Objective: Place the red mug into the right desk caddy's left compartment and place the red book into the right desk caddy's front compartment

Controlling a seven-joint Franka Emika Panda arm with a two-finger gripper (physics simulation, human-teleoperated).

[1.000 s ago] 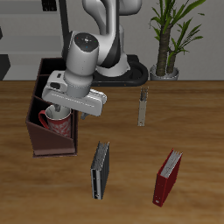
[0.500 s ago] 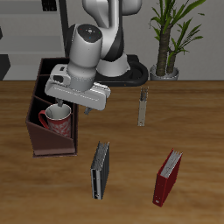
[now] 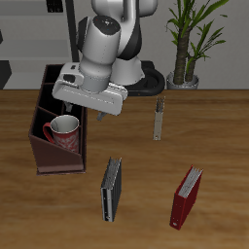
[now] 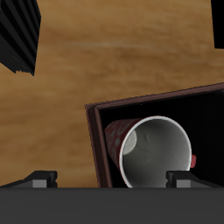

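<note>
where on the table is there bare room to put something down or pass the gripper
Bare wood lies between the dark book and the red book, and along the front edge below them. It is crowded around the caddy, where the red mug sits under the gripper.

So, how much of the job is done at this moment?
Done: the mug sits in the caddy, in its low end section. In hand: nothing; the gripper hangs open above the mug. Left: the red book stands on the table, away from the caddy, and must go into the front compartment.
</note>
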